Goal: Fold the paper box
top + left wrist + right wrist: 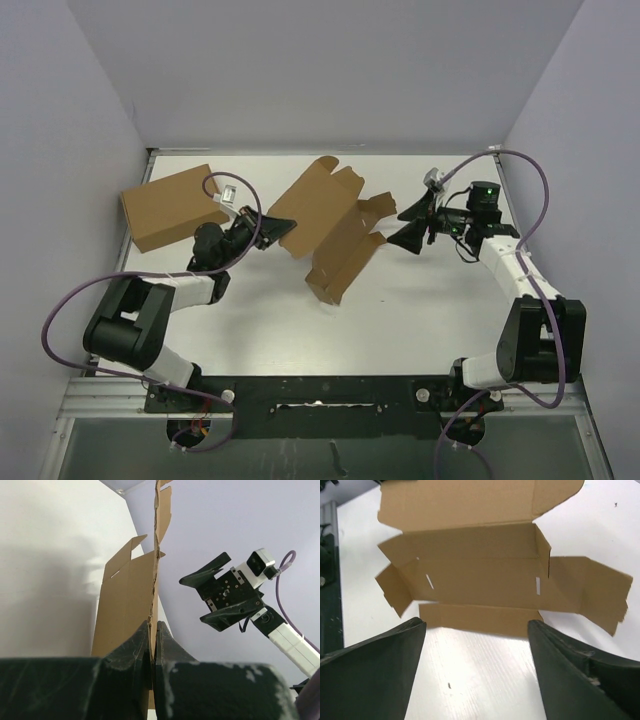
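The paper box is a brown die-cut mailer, partly unfolded, in the middle of the table with its flaps spread. My left gripper is shut on the box's left panel edge. In the left wrist view the cardboard stands edge-on between the closed fingers. My right gripper is open and empty, just right of the box's right flap. In the right wrist view the box lies ahead of the spread fingertips, its inside, slots and near flap facing me.
A plain brown cardboard box sits at the back left, behind my left arm. The table's back edge meets the wall close behind the paper box. White table surface lies in front of the paper box.
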Controlling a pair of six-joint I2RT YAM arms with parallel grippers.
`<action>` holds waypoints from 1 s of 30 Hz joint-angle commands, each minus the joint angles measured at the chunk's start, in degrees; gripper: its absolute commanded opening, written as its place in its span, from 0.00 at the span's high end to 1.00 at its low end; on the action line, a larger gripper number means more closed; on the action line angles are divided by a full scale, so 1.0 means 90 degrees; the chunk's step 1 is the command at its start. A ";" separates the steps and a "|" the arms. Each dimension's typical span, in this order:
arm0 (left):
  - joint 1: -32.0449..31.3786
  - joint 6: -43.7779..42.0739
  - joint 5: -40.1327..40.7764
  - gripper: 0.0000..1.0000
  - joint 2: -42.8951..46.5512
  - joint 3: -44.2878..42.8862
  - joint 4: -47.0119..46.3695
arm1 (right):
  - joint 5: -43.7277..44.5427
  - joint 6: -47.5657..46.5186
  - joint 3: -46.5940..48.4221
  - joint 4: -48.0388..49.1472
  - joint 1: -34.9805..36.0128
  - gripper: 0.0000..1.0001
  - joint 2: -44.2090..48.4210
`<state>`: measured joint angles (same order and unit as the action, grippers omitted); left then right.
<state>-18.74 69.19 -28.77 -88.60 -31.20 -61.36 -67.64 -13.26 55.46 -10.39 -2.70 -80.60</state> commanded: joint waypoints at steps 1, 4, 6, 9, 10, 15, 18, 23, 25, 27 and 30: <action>0.0219 -0.0286 -0.0397 1.00 0.0501 0.0038 -0.0028 | 0.0088 -0.1026 -0.0310 0.0388 -0.0076 0.10 0.0301; 0.0300 -0.0351 -0.0570 1.00 0.0513 0.0039 0.0040 | 0.0060 -0.1312 -0.0360 0.0284 -0.0094 0.02 0.0235; 0.0337 -0.0354 -0.0659 1.00 0.0482 0.0039 0.0001 | 0.0010 -0.1502 -0.0382 0.0204 -0.0092 0.01 0.0145; 0.0361 -0.0337 -0.0730 1.00 0.0430 0.0041 -0.0086 | -0.0136 -0.1502 -0.0483 0.0300 -0.0091 0.02 -0.0123; 0.0363 -0.0334 -0.0737 1.00 0.0418 0.0039 -0.0102 | -0.0143 -0.1434 -0.0483 0.0320 -0.0082 0.02 -0.0252; 0.0402 -0.0474 -0.0697 1.00 0.0418 0.0138 -0.0057 | 0.0167 -0.0932 -0.0219 0.0148 -0.0066 0.02 -0.0879; 0.0427 -0.0607 -0.0654 1.00 0.0406 0.0194 -0.0018 | 0.0577 -0.0827 0.0120 -0.0311 -0.0066 0.01 -0.1265; 0.0432 -0.0686 -0.0664 1.00 0.0307 0.0188 -0.0008 | 0.0853 -0.0653 0.0580 -0.0930 -0.0054 0.12 -0.1795; 0.0432 -0.0686 -0.0660 1.00 0.0273 0.0191 -0.0026 | 0.0881 -0.0620 0.0659 -0.1012 -0.0030 0.16 -0.1909; 0.0437 -0.0696 -0.0651 1.00 0.0227 0.0209 -0.0051 | 0.0855 -0.0581 0.0708 -0.1064 -0.0003 0.18 -0.1996; 0.0452 -0.0723 -0.0622 1.00 0.0184 0.0239 -0.0067 | 0.0787 -0.0521 0.0778 -0.1111 0.0036 0.19 -0.2055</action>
<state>-15.20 64.03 -34.24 -86.96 -28.95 -58.92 -59.99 -19.00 59.94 -18.98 -2.90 -99.18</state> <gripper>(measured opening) 0.014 0.816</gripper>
